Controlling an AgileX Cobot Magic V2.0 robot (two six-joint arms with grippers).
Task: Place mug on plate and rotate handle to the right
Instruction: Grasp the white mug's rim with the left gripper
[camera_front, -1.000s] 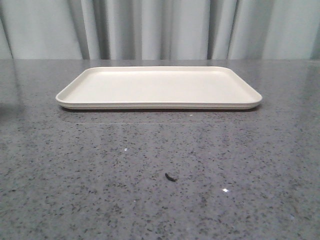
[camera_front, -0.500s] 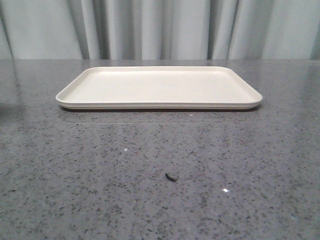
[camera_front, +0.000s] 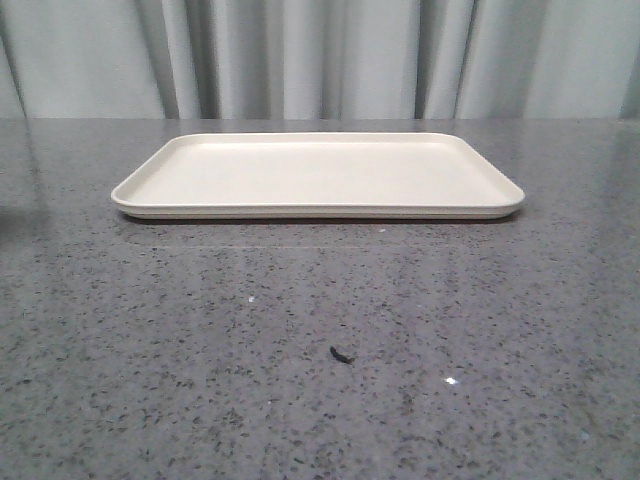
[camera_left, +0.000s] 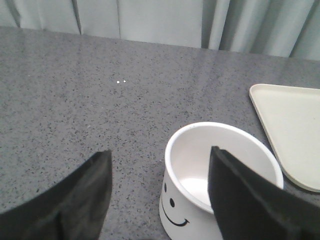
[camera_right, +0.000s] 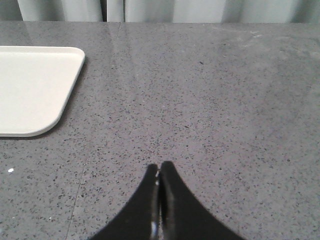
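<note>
The white mug (camera_left: 192, 210) with a black smiley face stands upright on the grey table in the left wrist view, beside a corner of the plate (camera_left: 295, 125). Its handle is hidden. My left gripper (camera_left: 161, 151) is open. One of its fingers (camera_left: 240, 195) is over the mug's mouth and the other is over bare table, so the smiley-face wall lies between them. The plate (camera_front: 318, 175) lies empty in the front view, where neither the mug nor a gripper shows. My right gripper (camera_right: 160, 166) is shut and empty above bare table, beside the plate (camera_right: 35, 90).
The table is grey speckled stone (camera_front: 200, 330) with a pale curtain (camera_front: 320, 60) behind it. A small dark speck (camera_front: 342, 354) lies on the table in front of the plate.
</note>
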